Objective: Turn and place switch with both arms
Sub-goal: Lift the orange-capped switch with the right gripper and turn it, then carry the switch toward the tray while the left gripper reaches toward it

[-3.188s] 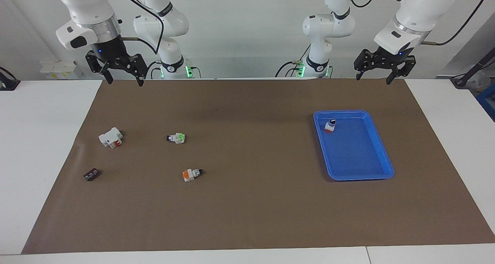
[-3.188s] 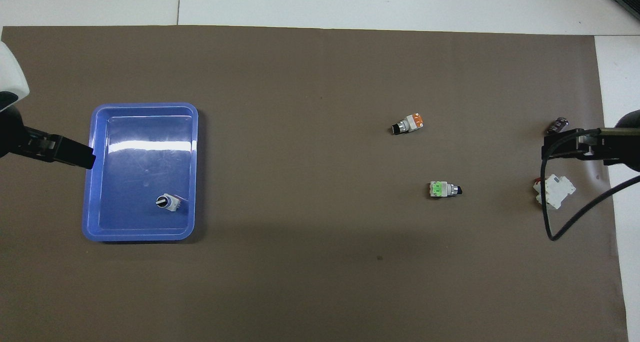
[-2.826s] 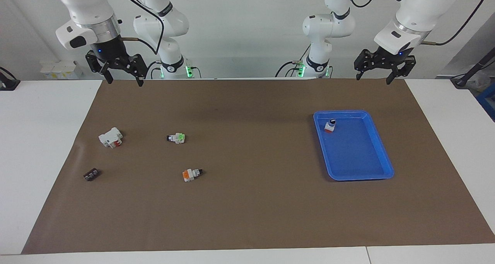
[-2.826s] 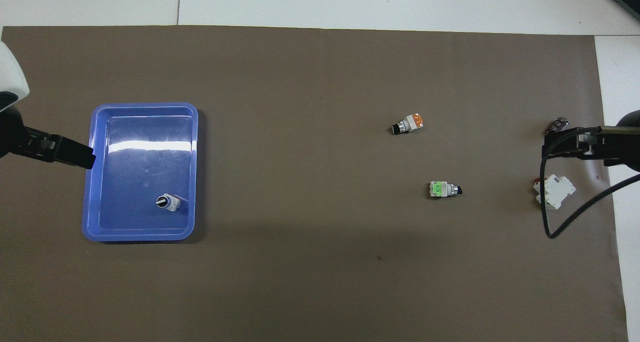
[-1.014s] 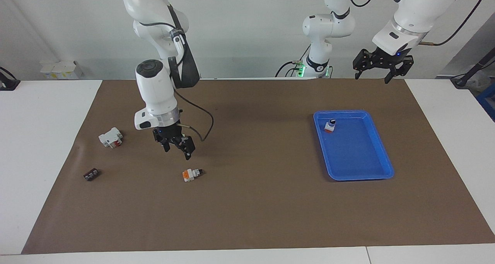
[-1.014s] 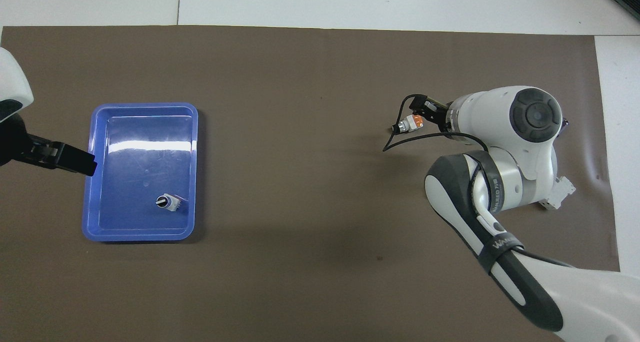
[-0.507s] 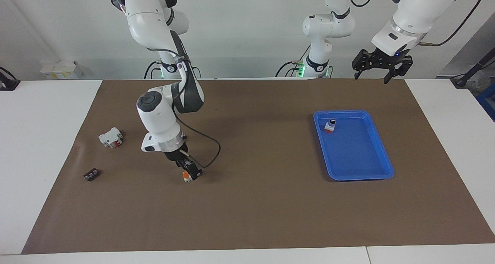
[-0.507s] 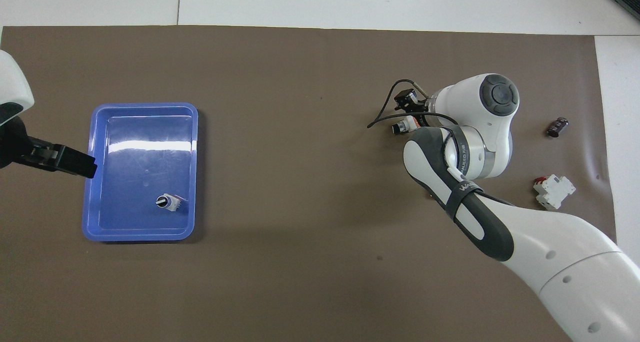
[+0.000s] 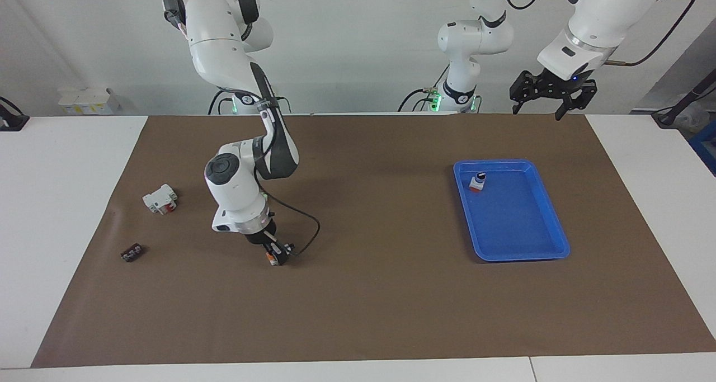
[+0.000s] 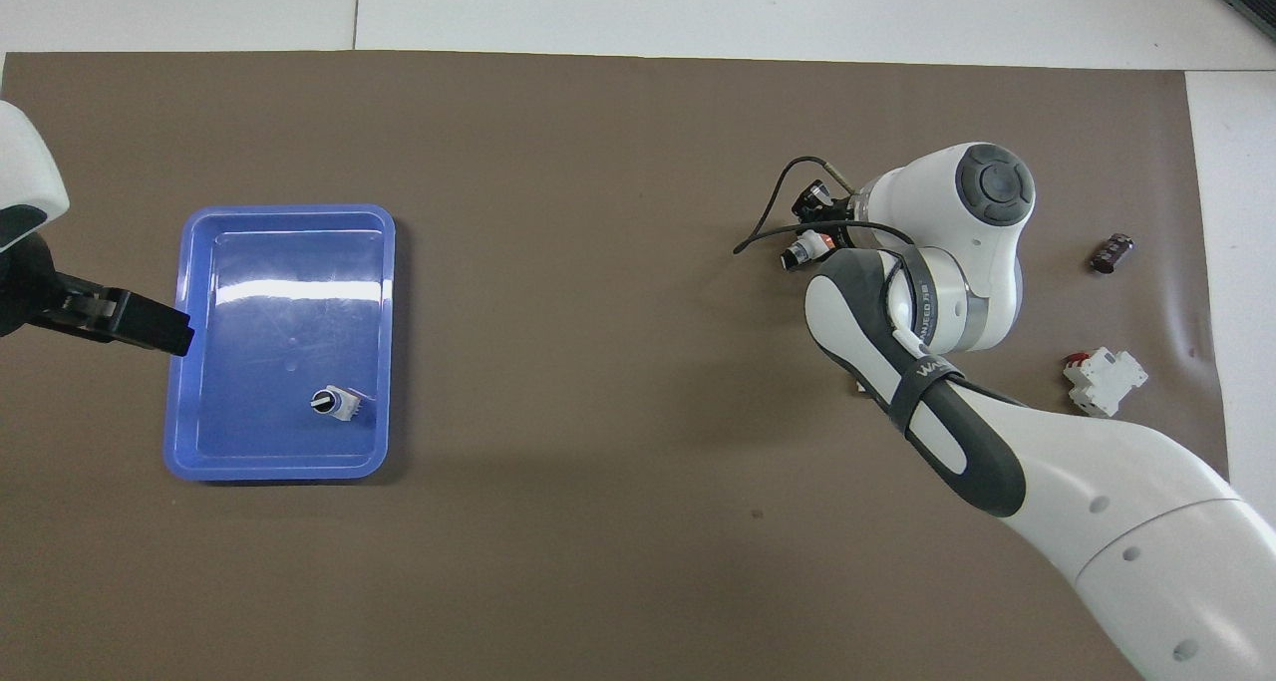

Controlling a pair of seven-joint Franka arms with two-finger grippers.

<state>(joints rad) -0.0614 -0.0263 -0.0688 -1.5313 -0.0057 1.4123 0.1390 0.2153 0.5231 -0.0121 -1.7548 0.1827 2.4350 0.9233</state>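
The switch [image 9: 271, 254] lies on the brown mat toward the right arm's end, its orange end and white body showing under the wrist. In the overhead view only its black knob end and a bit of white body [image 10: 800, 253] stick out from under the arm. My right gripper [image 9: 276, 253] is down at the switch, right on it. My left gripper [image 9: 536, 113] hangs open and empty, high over the blue tray's outer edge at the left arm's end, where that arm waits.
A blue tray [image 9: 520, 257] [image 10: 289, 210] holds a red-based switch [image 9: 477, 182] [image 10: 329, 403]. A white block with red parts [image 9: 160, 198] [image 10: 1102, 382] and a small dark part [image 9: 131, 253] [image 10: 1111, 252] lie toward the right arm's end.
The right arm swung out from over the mat's near edge and came down onto the switch, sinking a little lower in the last half second. The left gripper has barely moved.
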